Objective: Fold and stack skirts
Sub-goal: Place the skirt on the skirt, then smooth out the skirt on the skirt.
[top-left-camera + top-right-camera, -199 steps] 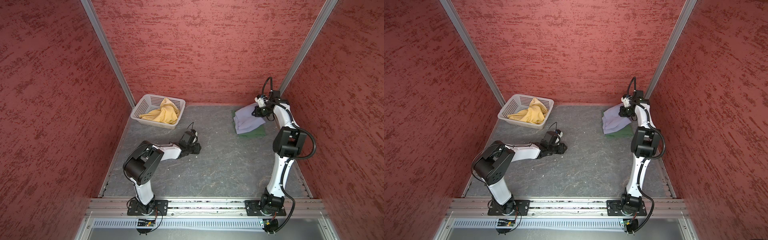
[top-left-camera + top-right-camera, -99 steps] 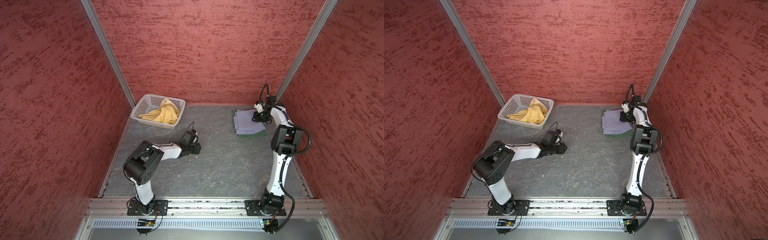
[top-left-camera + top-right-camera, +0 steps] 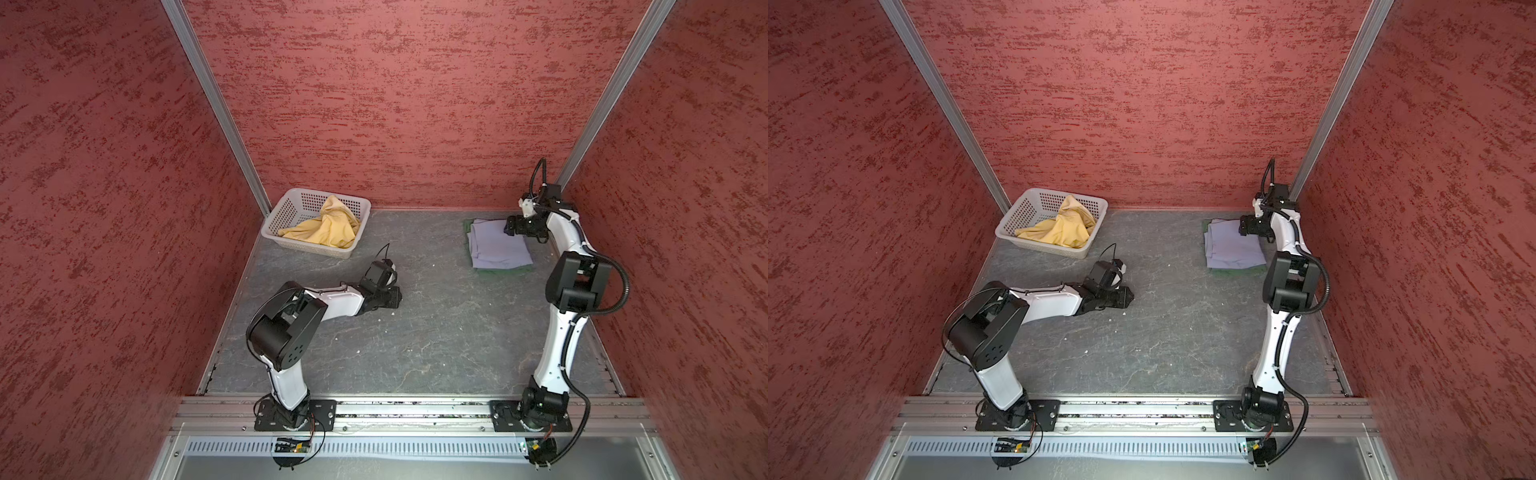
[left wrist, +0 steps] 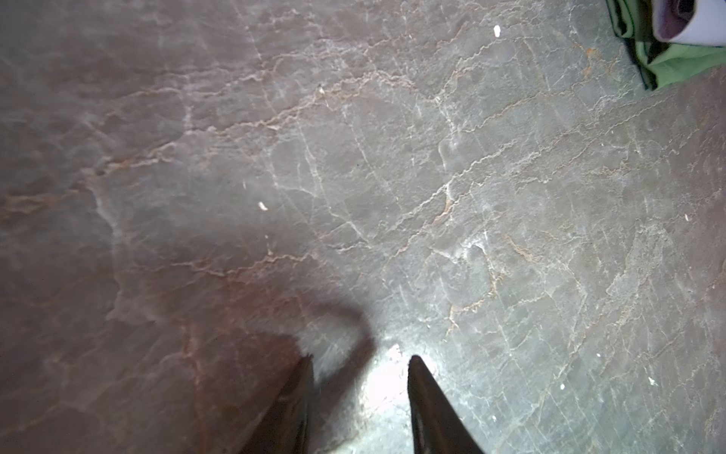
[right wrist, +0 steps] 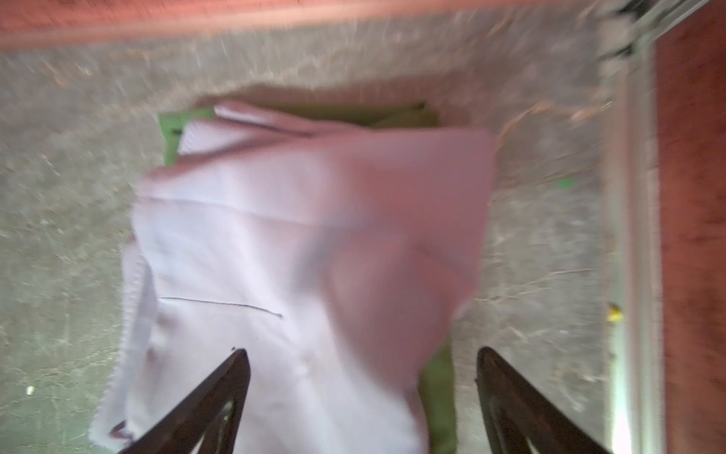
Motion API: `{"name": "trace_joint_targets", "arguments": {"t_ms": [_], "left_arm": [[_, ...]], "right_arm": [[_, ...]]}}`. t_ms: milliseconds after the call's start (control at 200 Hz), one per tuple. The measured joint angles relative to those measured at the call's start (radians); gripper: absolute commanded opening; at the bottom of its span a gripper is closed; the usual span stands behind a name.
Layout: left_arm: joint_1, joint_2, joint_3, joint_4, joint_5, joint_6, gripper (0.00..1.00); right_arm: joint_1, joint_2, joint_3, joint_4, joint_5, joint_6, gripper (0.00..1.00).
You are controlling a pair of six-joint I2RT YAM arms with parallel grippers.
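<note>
Lavender skirt (image 3: pixel 498 245), lifted second ago, now flat on green skirt (image 3: pixel 503 270); your right gripper (image 5: pixel 362 350) released. Yellow skirt (image 3: pixel 328 230) lies in basket (image 3: pixel 286 208); your left gripper (image 4: pixel 360 357), parted, empty, sits nearer basket.

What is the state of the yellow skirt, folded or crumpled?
Crumpled. The yellow skirt lies bunched in uneven wrinkles inside the white basket, not in a flat rectangle.

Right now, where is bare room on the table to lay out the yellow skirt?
Widest bare table: between the left gripper, the lavender skirt stacked on the green skirt, and the front rail. Narrower: between the basket and that stack. Crowded: far right corner, where the open right gripper hovers.
</note>
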Motion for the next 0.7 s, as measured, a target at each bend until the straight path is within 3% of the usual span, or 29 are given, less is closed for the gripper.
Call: {"name": "trace_joint_targets", "arguments": {"t_ms": [110, 281, 701], "left_arm": [[0.000, 0.000, 0.000, 0.001, 0.000, 0.000, 0.41], [0.000, 0.000, -0.002, 0.005, 0.002, 0.001, 0.41], [0.001, -0.015, -0.009, 0.000, 0.005, 0.016, 0.42]], "right_arm": [[-0.002, -0.070, -0.016, 0.018, -0.024, 0.033, 0.87], [-0.002, -0.158, -0.111, 0.085, -0.157, 0.095, 0.86], [-0.032, -0.132, -0.418, 0.303, -0.306, 0.243, 0.84]]}}
